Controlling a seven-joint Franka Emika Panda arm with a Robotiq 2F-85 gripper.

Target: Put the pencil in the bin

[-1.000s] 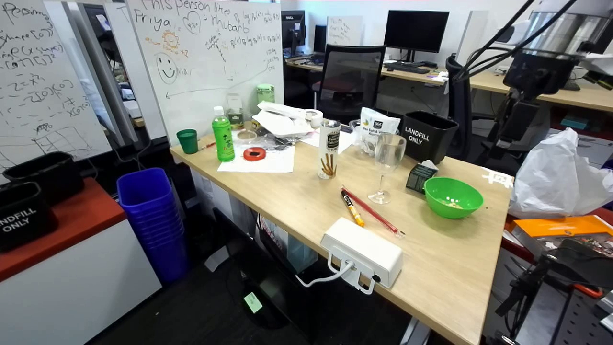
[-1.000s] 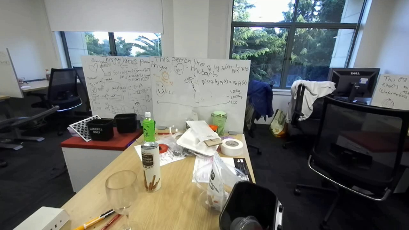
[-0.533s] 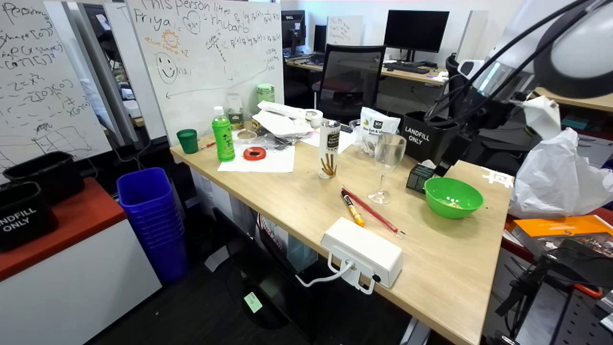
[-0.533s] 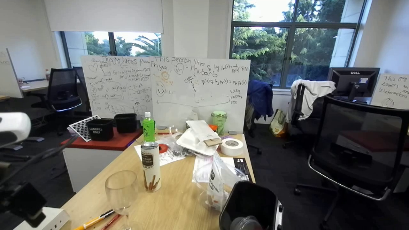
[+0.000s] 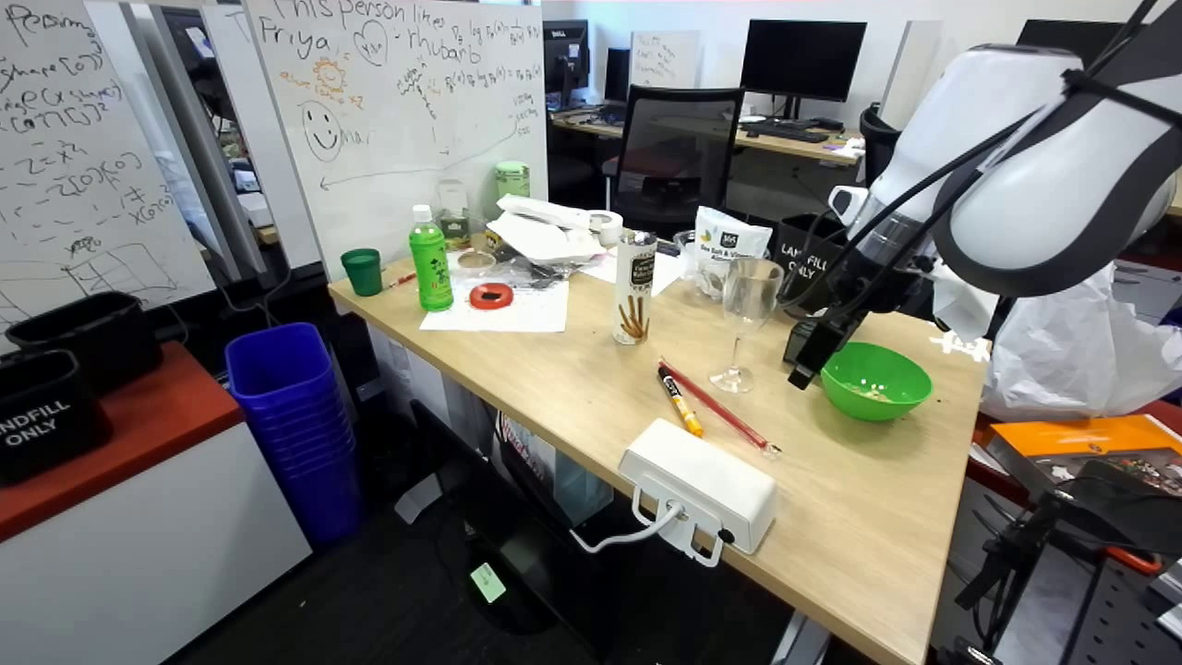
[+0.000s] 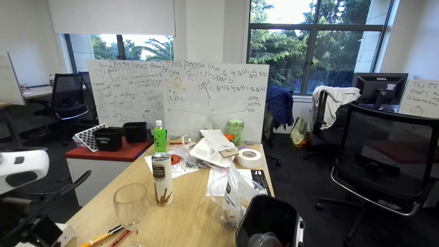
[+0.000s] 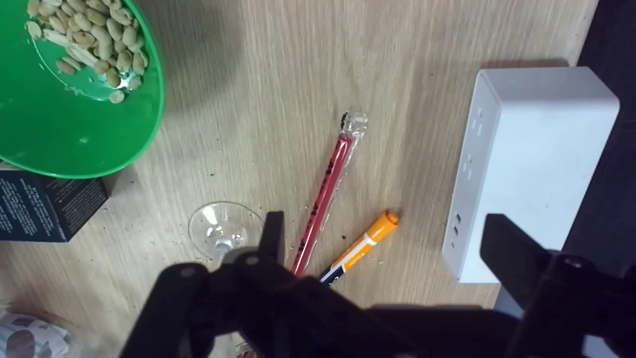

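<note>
Between the wine glass [image 5: 750, 300] and the white power strip [image 7: 541, 169], inward from the long edge of the tabletop [image 5: 859, 499] that the strip occupies, lies the pencil [image 7: 323, 201]: a red stick in a clear wrapper [image 7: 356, 124], running roughly along that edge. It is not grasped, so nothing of the transfer is done. The gripper [image 7: 385, 226] hangs above the tabletop, near the green bowl [image 7: 89, 136], its jaws spread wide and holding nothing. By the look of it the step in hand is the approach; lowering, grasping, lifting, carrying and letting go remain. The likely target is the black LANDFILL ONLY bin [image 5: 800, 259] at the opposite long edge, open at the top, with a rounded clear plastic piece [image 6: 264, 240] inside.

Bare wood surrounds the pencil's clear-tipped end, which points to the short edge away from the whiteboard [image 5: 406, 120]; a grasp there should have the most room. Towards the other end, space tightens: the glass's foot is near on one side and an orange marker [image 7: 360, 248] slants in on the other; whether marker and pencil touch, I cannot tell. Crossing to the bin probably calls for enough height to clear the glass, the dark carton [image 7: 49, 209] and the bin's own rim.
</note>
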